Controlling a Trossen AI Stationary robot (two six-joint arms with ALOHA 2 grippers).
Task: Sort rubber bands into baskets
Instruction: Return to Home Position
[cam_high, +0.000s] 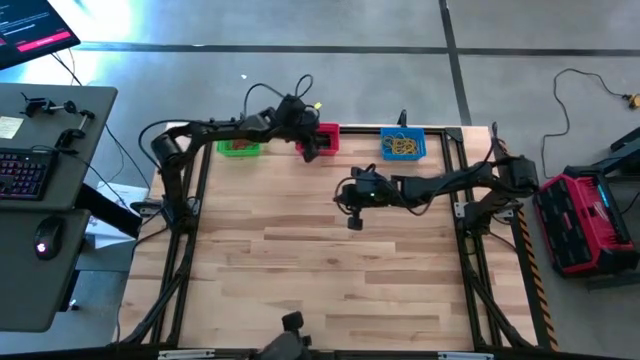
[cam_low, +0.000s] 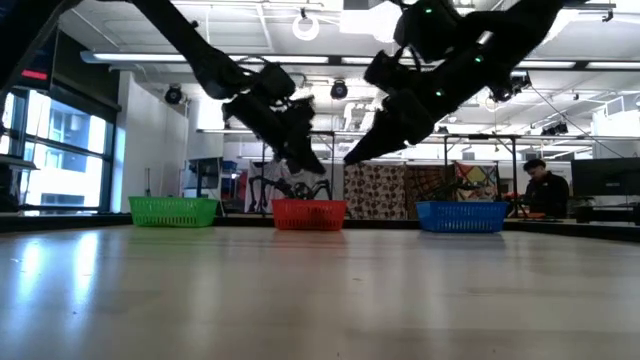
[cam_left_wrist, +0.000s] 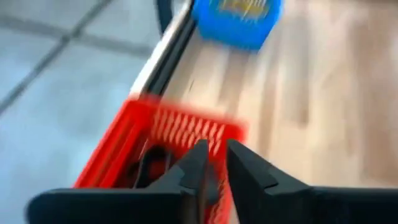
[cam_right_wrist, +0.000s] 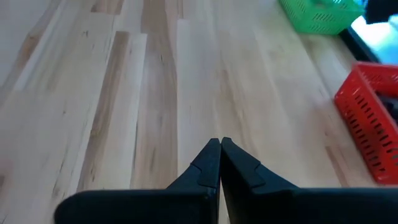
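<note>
Left end effector (cam_left_wrist: 214, 149) — fingers narrowly parted, empty — hangs directly over the red basket (cam_left_wrist: 180, 127), nearer it than the right end effector (cam_right_wrist: 219, 142), pinched together above the tabletop (cam_right_wrist: 124, 93).

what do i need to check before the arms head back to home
1. left gripper empty: ok, fingers slightly apart, nothing between them.
2. left gripper clear of the red basket rim: ok, the low view shows a gap.
3. right gripper empty: ok, fingers shut on nothing, over bare table.
4. arms apart from each other: ok in the high view.
5. rubber bands loose on the table: none seen, ok.
6. green basket and blue basket upright: ok.
</note>
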